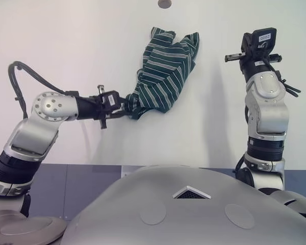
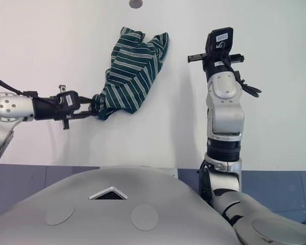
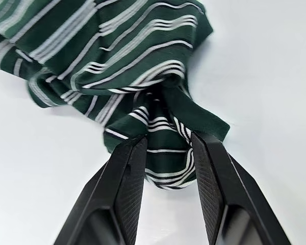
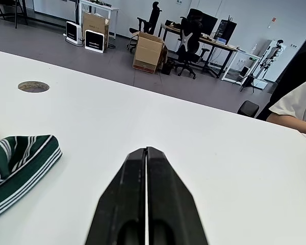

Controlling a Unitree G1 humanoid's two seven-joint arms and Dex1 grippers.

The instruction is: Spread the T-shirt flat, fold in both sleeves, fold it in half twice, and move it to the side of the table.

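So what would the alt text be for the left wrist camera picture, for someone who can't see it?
The left gripper, with two black fingers, pinches a bunched fold of a dark green T-shirt with white stripes. The rest of the shirt lies crumpled beyond it on a white table.

Arms are chunky silver-grey shells with black joint rings; the left arm [image 1: 28,140] has a round silver cap [image 1: 50,106] dotted with tiny screws and a looping black cable [image 1: 18,63]. The right arm [image 1: 268,109] has a small white sticker [image 1: 264,37] and bundled black wires [image 1: 289,88], and the left gripper [image 3: 168,137] has black knurled fingers [image 3: 130,178].
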